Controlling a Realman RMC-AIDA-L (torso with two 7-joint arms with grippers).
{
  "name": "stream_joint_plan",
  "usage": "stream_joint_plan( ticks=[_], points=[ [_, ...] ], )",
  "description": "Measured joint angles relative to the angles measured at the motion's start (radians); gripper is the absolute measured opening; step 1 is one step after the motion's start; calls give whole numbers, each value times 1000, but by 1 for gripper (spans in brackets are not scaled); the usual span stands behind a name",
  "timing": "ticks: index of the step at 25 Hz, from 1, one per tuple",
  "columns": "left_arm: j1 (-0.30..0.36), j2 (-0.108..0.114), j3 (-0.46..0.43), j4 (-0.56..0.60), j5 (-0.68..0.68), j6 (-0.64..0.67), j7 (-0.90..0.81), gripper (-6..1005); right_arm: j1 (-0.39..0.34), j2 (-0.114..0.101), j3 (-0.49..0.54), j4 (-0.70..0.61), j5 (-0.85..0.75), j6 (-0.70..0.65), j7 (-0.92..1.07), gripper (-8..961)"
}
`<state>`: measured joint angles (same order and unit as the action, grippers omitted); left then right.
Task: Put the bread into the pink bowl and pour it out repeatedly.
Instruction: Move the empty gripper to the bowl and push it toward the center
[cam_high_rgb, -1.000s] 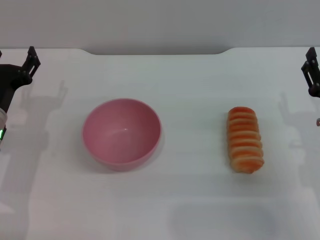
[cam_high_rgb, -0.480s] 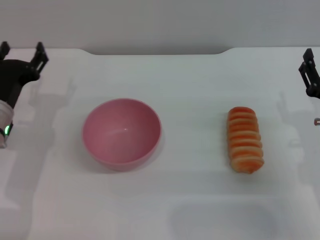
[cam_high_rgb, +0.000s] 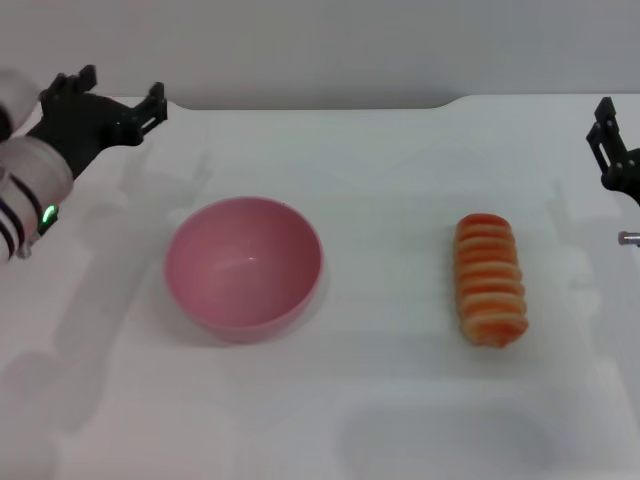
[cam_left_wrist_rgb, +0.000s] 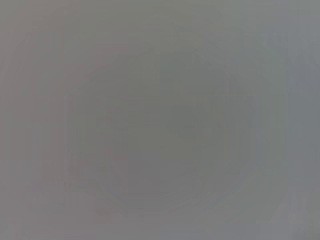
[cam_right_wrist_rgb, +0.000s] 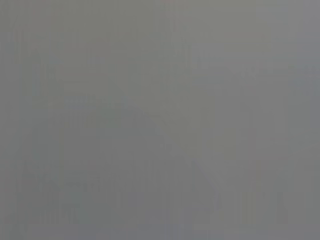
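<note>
The pink bowl (cam_high_rgb: 243, 263) stands upright and empty on the white table, left of centre. To its right, well apart from it, the bread (cam_high_rgb: 490, 278) lies ridged side up with its long axis running front to back. My left gripper (cam_high_rgb: 124, 88) hovers at the far left, behind and left of the bowl, open with nothing between its fingers. At the right edge my right gripper (cam_high_rgb: 606, 140) shows only in part, behind and right of the bread. Both wrist views are plain grey and show neither object.
The white table (cam_high_rgb: 380, 400) runs to a far edge with a raised grey lip (cam_high_rgb: 310, 102) along the back. Nothing else stands on it.
My left arm has swung in from the left edge toward the back of the table, its gripper now farther right. The right gripper has shifted slightly left. Bowl and bread have not moved.
</note>
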<state>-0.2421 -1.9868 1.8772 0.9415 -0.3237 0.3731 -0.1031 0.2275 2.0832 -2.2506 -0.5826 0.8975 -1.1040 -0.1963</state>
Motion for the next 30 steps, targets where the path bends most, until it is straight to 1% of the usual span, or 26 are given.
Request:
stream_joint_plan(
  ticks=[1, 2, 3, 4, 6, 7, 8, 10, 11, 13, 17, 20, 21, 23, 26, 27, 28, 30],
  points=[
    [12, 0, -23, 92, 63, -136, 1, 819, 0, 0, -1, -2, 0, 3, 0, 749],
    [41, -14, -58, 236, 191, -324, 7, 815, 1, 0, -3, -4, 0, 7, 0, 749],
    [41, -14, -58, 236, 191, -324, 7, 811, 1, 0, -3, -6, 0, 14, 0, 749],
    [49, -27, -73, 257, 226, -347, 16, 806, 1, 0, -4, -8, 0, 19, 0, 749],
    [49, -27, -73, 257, 226, -347, 16, 798, 1, 0, -6, -11, 0, 27, 0, 749],
    [72, -67, -114, 274, 294, -337, 62, 794, 1, 0, -6, -14, 0, 30, 0, 749],
    [86, -74, -120, 280, 304, -304, 73, 790, 1, 0, -7, -18, 0, 33, 0, 749],
    [91, -74, -121, 282, 303, -285, 71, 782, 0, 0, -7, -23, 0, 41, 0, 749],
    [98, -73, -127, 284, 289, -249, 49, 778, 0, 0, -7, -23, 0, 44, 0, 749],
    [107, -72, -136, 291, 280, -226, 38, 729, 1, 1, -7, -23, 0, 50, 0, 749],
    [115, -73, -151, 323, 277, -267, 30, 632, 3, 1, -8, -32, 0, 63, 0, 750],
    [104, -73, -161, 363, 273, -383, -8, 694, 8, -1, -7, -37, 0, 68, 0, 750],
    [97, -72, -167, 388, 268, -454, -29, 715, 10, -1, -6, -40, 0, 70, 0, 750],
    [94, -71, -171, 434, 271, -536, -40, 756, 12, -2, -4, -45, -1, 78, 0, 750],
    [110, -71, -161, 483, 280, -582, -35, 818, 18, -4, 0, -48, -1, 95, 0, 750],
    [110, -71, -161, 483, 280, -582, -35, 838, 19, -4, 0, -49, -1, 100, 0, 750],
    [122, -69, -145, 563, 280, -702, -18, 859, 19, -4, 0, -50, -1, 104, 0, 750],
    [119, -69, -136, 622, 276, -837, 7, 859, 20, -4, 0, -51, -1, 110, 0, 750]
  ],
)
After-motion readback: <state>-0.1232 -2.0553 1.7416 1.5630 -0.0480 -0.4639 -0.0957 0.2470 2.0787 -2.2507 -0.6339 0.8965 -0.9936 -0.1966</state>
